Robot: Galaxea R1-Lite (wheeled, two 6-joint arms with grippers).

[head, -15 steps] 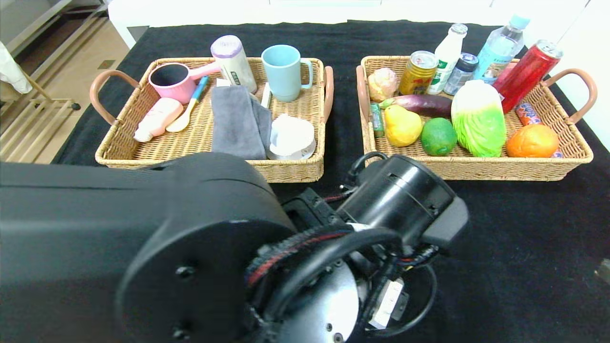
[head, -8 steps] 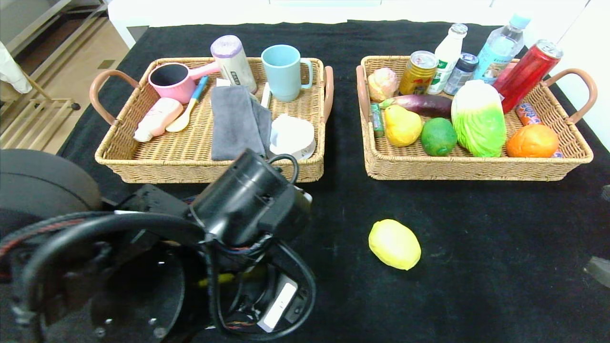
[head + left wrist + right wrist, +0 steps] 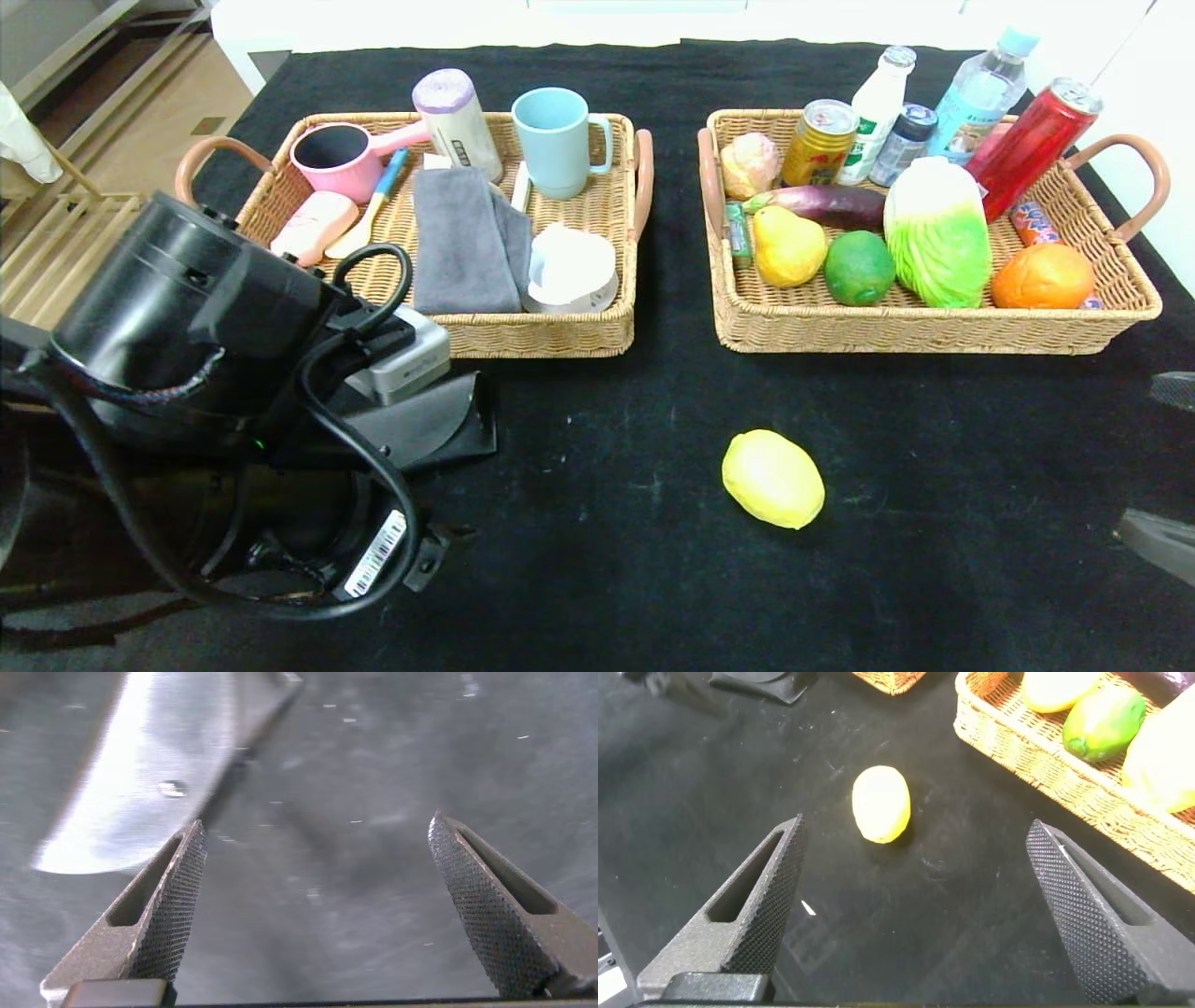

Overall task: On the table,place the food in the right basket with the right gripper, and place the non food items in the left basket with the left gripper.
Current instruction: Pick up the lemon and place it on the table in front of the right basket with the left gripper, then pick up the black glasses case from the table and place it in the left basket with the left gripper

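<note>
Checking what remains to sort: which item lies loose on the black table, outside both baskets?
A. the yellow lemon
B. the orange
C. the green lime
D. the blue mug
A: the yellow lemon lies loose on the black table, in front of the right basket.

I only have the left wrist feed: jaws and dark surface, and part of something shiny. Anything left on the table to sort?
Observer: Two items lie on the black table: a lemon in front of the right basket and a black case in front of the left basket.
Operator: Is the right gripper on the lemon?
Observer: No. The right gripper hangs well to the right of it with jaws open, lemon uncaught.
Operator: Where is my arm?
Observer: The left gripper, empty and open, sits by the near corner of the left basket.
</note>
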